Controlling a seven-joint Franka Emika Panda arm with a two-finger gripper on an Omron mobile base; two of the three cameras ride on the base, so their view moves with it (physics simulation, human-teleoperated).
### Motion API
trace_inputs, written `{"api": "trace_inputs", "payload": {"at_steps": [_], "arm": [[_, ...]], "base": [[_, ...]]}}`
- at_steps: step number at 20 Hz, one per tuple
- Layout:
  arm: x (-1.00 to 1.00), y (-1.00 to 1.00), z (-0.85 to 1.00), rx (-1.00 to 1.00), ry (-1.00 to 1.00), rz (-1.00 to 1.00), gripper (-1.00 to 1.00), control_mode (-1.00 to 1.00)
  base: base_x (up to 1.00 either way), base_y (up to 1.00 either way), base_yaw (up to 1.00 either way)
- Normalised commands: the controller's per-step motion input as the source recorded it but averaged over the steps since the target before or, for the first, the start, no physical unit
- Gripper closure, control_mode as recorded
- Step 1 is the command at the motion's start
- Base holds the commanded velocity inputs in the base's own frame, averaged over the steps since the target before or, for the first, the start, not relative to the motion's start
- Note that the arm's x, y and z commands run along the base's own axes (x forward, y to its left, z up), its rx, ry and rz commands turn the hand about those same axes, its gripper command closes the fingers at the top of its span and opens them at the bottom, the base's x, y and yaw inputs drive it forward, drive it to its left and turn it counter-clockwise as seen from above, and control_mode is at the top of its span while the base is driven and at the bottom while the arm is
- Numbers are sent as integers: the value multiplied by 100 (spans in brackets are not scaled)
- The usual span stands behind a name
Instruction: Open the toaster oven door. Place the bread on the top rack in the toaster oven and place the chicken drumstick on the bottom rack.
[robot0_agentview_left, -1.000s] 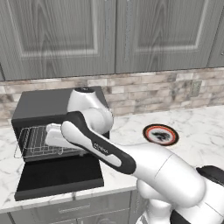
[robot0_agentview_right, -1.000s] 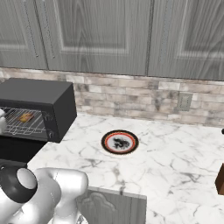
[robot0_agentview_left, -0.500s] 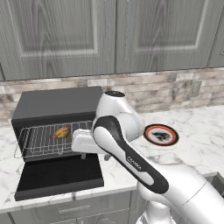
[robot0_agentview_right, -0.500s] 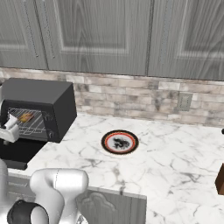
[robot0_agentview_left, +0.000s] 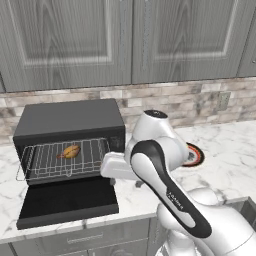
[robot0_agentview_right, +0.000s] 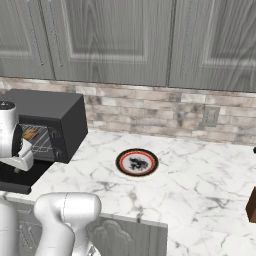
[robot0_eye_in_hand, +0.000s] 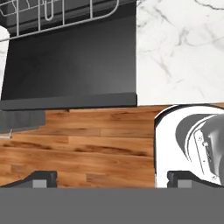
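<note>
The toaster oven (robot0_agentview_left: 70, 131) sits at the left end of the marble counter (robot0_agentview_left: 225, 165) with the toaster oven door (robot0_agentview_left: 67, 201) flopped down flat. 1 wire rack (robot0_agentview_left: 62, 160) is pulled out over it, with a golden-brown piece (robot0_agentview_left: 69, 151) on it, can't tell which food. The gripper (robot0_eye_in_hand: 111, 177) hangs just right of the pulled-out rack, fingers spread wide, holding nothing. A round plate (robot0_agentview_right: 137, 162) sits further right.
</note>
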Motion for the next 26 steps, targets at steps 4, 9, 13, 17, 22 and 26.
{"api": "trace_inputs", "payload": {"at_steps": [4,9,13,17,22,26], "arm": [[0,0,0,0,0,0,-100,-100],[0,0,0,0,0,0,-100,-100],[0,0,0,0,0,0,-100,-100],[0,0,0,0,0,0,-100,-100],[0,0,0,0,0,0,-100,100],[0,0,0,0,0,0,-100,100]], "base": [[0,0,0],[0,0,0],[0,0,0],[0,0,0],[0,0,0],[0,0,0]]}}
